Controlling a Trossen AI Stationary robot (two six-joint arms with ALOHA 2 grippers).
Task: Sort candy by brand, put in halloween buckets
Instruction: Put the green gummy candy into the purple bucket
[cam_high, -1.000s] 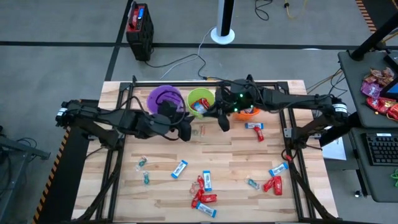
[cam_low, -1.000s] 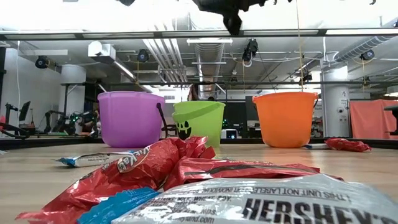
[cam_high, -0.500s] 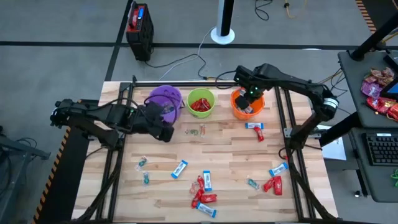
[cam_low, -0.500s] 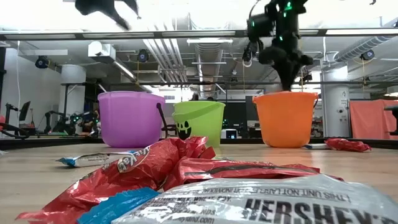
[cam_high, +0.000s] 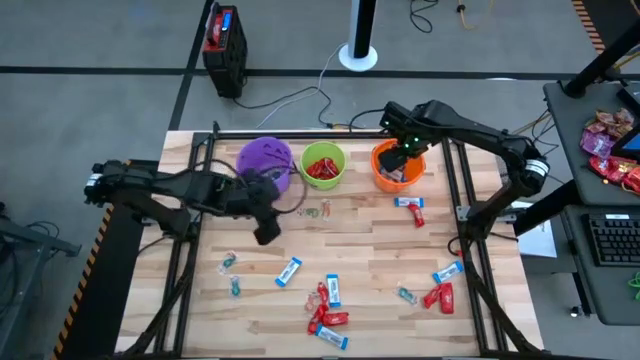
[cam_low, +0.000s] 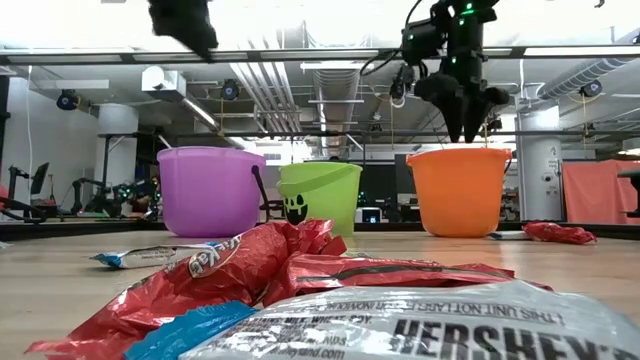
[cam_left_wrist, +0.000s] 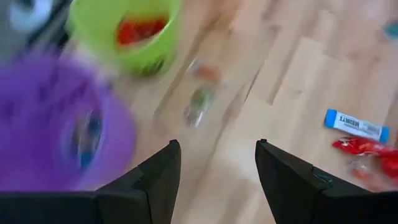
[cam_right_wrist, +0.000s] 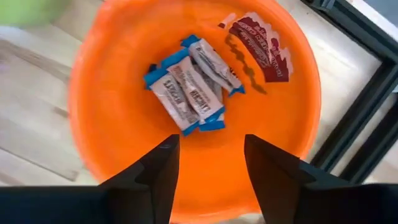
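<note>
Left gripper (cam_high: 265, 234) has swung away from purple bucket (cam_high: 264, 158) over bare table (cam_high: 370, 250), fingers apart, empty. Right gripper (cam_high: 400, 158) hangs open above orange bucket (cam_high: 381, 175) holding blue-and-white bars (cam_right_wrist: 189, 84).

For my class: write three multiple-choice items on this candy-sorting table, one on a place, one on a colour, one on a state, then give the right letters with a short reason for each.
1. The right gripper hangs over which bucket?
A purple
B green
C orange

2. The green bucket holds candy of which colour?
A red
B yellow
C black

3. The right gripper's fingers are:
A open and empty
B shut on a bar
C shut on the rim

Key:
1 C: its wrist view looks straight down into the orange bucket.
2 A: the high view shows red wrappers inside.
3 A: a clear gap lies between them, with nothing held.
</note>
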